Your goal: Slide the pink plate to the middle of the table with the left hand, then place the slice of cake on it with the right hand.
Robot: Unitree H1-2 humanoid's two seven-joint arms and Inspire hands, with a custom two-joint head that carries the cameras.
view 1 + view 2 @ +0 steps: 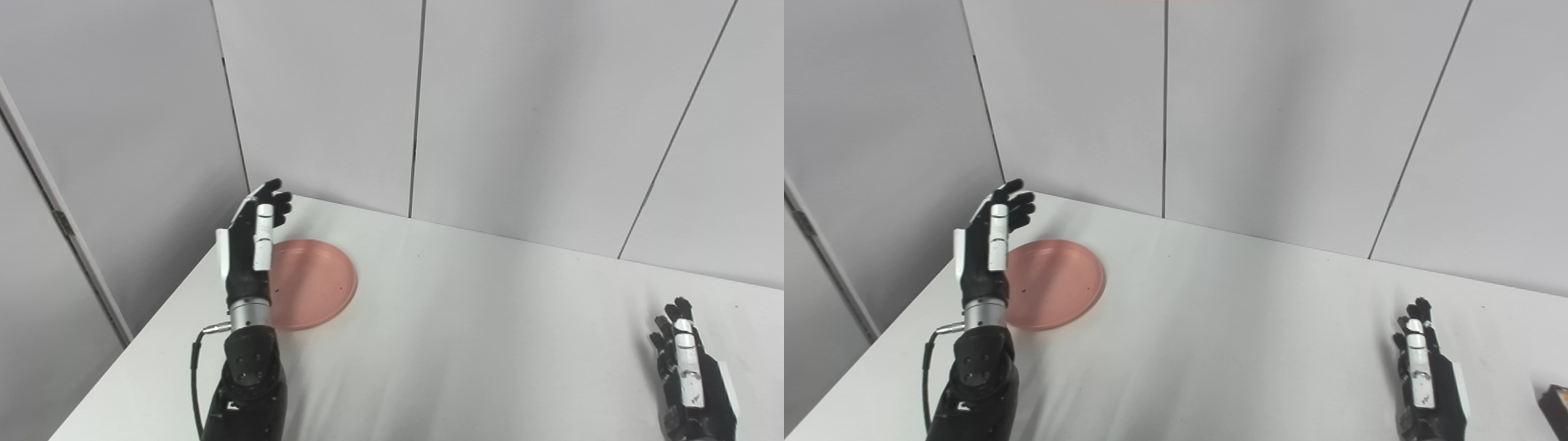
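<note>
The pink plate (pixel 312 283) lies flat on the white table (pixel 465 331), near the left edge and toward the far corner, so it is not in the middle yet. The left hand (pixel 254 242) stands upright at the left side of the plate, fingers straight and apart, holding nothing; whether it touches the rim I cannot tell. I think it is placed there because the palm faces toward the table's centre, which suits a sideways push on the plate. The right hand (pixel 1427 373) rests low near the right front of the table, also empty with fingers extended, probably waiting for its turn. At the very right edge of the right eye view a dark brown piece (pixel 1554 409) shows partly; it is likely the slice of cake, just beside the right hand.
</note>
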